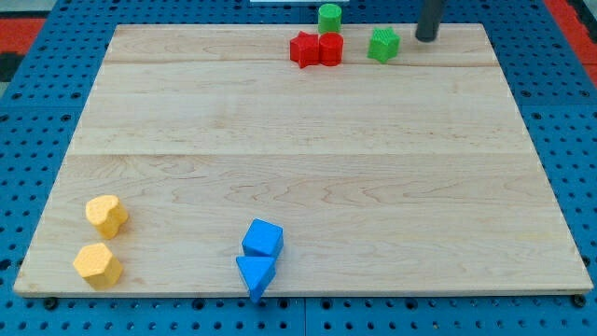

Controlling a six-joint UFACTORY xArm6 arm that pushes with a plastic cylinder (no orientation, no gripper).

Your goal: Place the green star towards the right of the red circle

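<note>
The green star [382, 44] lies near the view's top edge of the wooden board, a short gap to the right of the red circle [330, 49]. A red star-like block [304, 49] touches the red circle on its left. A green round block [329, 17] stands just above the red circle. My tip [426, 37] is at the view's top, to the right of the green star and apart from it.
Two yellow blocks [106, 215] [97, 264] lie at the view's bottom left. A blue cube [262, 238] and a blue triangle [256, 274] lie at the bottom centre. The board [298, 159] is ringed by blue pegboard.
</note>
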